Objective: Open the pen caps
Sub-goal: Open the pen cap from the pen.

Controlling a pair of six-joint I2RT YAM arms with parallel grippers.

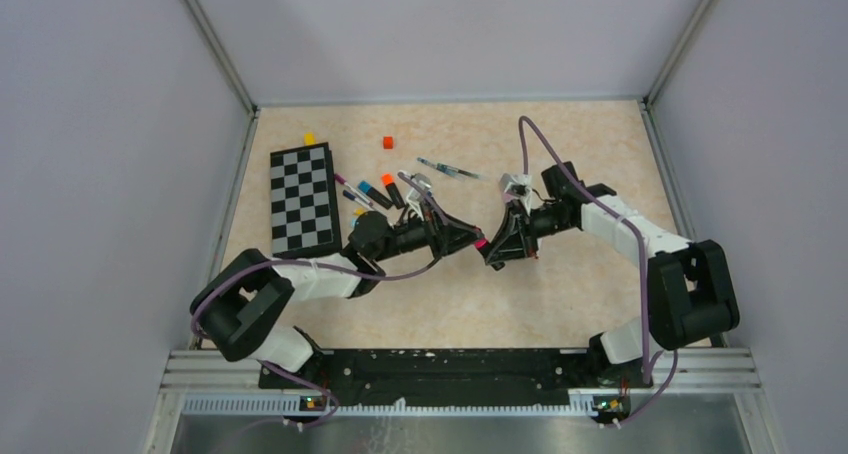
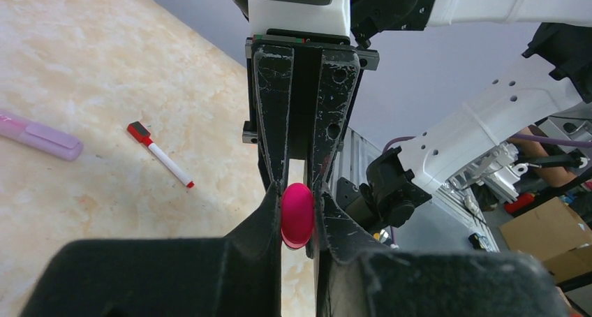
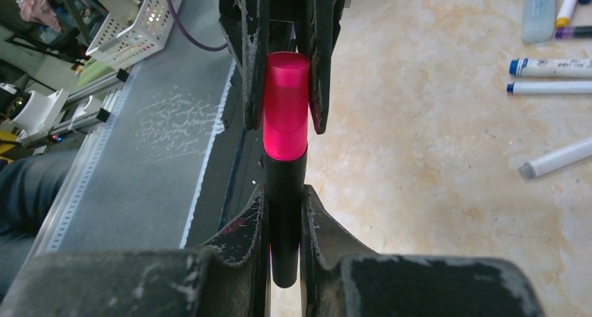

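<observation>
1. Left gripper (image 2: 298, 200) is clenching the pink cap (image 3: 285, 107), 1 finger pressing each side.
2. Right gripper (image 3: 283, 197) is grasping the black pen (image 3: 285, 226) by its barrel, just behind the cap.
3. Cap is sitting on the pen's end, both held between the 2 grippers at mid-table (image 1: 560, 304).
4. Loose pens (image 1: 375, 192) are lying far-left of the grippers, beside the checkerboard (image 1: 303, 199).
5. 1 orange cube (image 1: 387, 142) is resting farther back.
</observation>
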